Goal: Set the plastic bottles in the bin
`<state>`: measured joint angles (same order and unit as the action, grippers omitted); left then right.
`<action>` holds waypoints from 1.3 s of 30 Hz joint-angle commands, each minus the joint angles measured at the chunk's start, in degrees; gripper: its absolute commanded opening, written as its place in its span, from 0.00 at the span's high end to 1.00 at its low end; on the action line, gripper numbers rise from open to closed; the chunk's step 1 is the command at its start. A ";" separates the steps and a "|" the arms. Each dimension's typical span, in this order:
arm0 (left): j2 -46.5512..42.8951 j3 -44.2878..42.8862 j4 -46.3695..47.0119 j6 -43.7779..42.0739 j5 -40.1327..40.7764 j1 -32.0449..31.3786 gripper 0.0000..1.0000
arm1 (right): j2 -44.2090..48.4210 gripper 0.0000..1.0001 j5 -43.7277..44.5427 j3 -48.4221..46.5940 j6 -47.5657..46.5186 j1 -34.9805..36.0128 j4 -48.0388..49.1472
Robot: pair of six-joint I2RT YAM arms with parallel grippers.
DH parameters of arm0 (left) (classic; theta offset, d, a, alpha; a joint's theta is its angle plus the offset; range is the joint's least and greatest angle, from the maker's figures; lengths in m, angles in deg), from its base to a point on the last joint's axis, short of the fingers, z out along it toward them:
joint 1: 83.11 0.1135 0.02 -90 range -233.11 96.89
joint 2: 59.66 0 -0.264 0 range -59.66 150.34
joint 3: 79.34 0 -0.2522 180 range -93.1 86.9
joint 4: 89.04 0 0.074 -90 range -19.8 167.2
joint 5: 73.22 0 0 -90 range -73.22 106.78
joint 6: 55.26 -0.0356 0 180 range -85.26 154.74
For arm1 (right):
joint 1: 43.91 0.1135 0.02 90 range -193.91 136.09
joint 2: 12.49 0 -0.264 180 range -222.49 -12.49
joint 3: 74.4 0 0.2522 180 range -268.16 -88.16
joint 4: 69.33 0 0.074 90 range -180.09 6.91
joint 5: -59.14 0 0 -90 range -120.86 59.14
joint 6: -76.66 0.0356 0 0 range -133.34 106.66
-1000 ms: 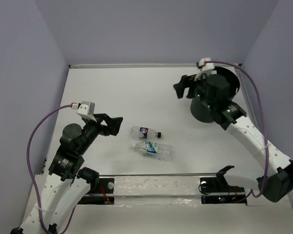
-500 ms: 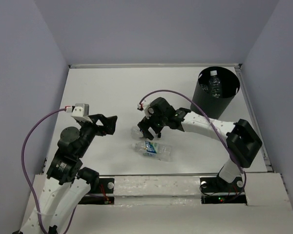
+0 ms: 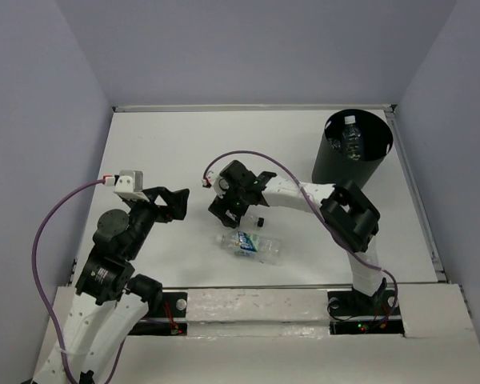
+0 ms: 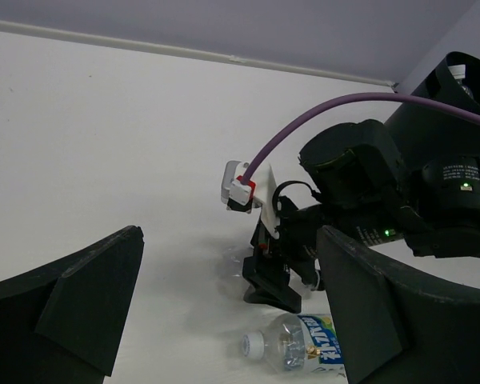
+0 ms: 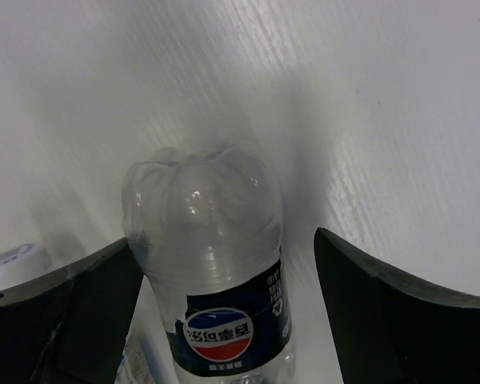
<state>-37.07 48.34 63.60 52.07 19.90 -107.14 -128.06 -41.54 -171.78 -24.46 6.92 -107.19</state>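
A white surface (image 3: pixel 168 152) fills the floor of a booth with pale lavender walls (image 3: pixel 32 96). The bin (image 3: pixel 336 172) stands upright in the far right corner of the surface. Clear bottles (image 3: pixel 351 141) lie inside it, one showing a white cap.

Two more bottles lie on their sides near the middle of the surface, close together but not clearly touching. The nearer one is the blue-green labelled bottle (image 3: pixel 254 246), which lies free with its white cap pointing left. Just beyond it lies the dark-labelled bottle (image 5: pixel 212 272), which carries a round red, white and blue logo.

The right arm reaches across from its base to the middle of the surface. The right fingers (image 5: pixel 384 312) are spread to either side of the dark-labelled bottle. In the right wrist view its rounded base sits between them, close against the left-hand finger, with a clear gap to the other one. The bottle rests on the surface and is not pinched.

The left fingers (image 4: pixel 80 296) are spread wide and hold nothing. They hang above the left part of the surface and point toward the middle, well apart from both bottles. Between them the left wrist view shows the right arm's wrist and the blue-green labelled bottle.
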 commanded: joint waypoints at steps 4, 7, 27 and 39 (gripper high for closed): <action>-0.35 -1.07 1.56 0.08 -0.21 0.04 0.01 | -4.31 0.28 6.09 -8.40 -2.95 0.50 0.63; -0.53 -1.07 1.56 0.08 -0.30 -0.05 0.01 | -3.09 0.48 9.69 -9.20 -2.51 0.50 2.82; -1.23 -0.72 2.09 -0.09 -2.59 -0.05 0.01 | 42.09 0.56 35.11 10.40 10.93 -32.16 30.42; -1.06 -0.81 2.00 -0.18 -2.85 -0.05 0.01 | 39.01 0.56 34.23 14.44 12.96 -46.70 38.07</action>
<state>-37.77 48.32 63.66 52.04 18.02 -107.14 -91.69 -6.85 -158.20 -14.10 -36.86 -76.48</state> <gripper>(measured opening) 0.989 0.677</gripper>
